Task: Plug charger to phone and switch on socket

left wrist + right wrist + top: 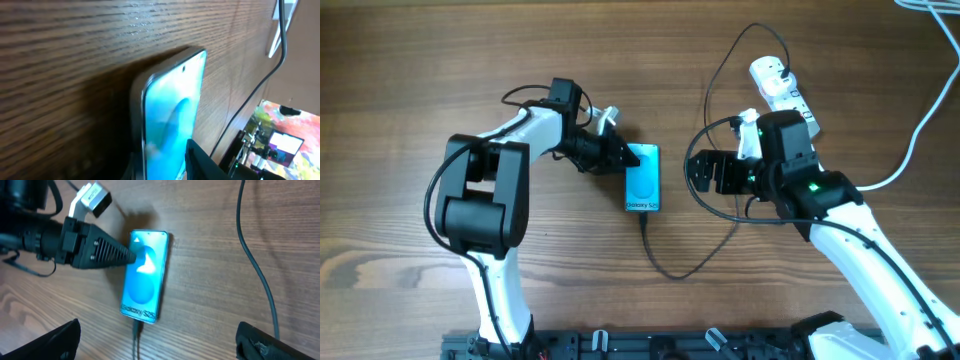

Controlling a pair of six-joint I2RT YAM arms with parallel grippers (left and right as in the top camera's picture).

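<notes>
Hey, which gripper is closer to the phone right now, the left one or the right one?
Left. The left gripper touches the phone at its top end. The right gripper is open, off to the phone's right and apart from it.

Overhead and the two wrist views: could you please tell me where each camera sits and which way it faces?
Overhead: above the table, looking straight down; left arm, right arm, phone, socket show.
Left wrist: low by the table, looking along the phone; both left fingers show at the bottom.
Right wrist: above the table, looking down at the phone and left gripper; right fingers show in the bottom corners.
Shared: all three show the phone; overhead and right wrist also show the charger at its end.
</notes>
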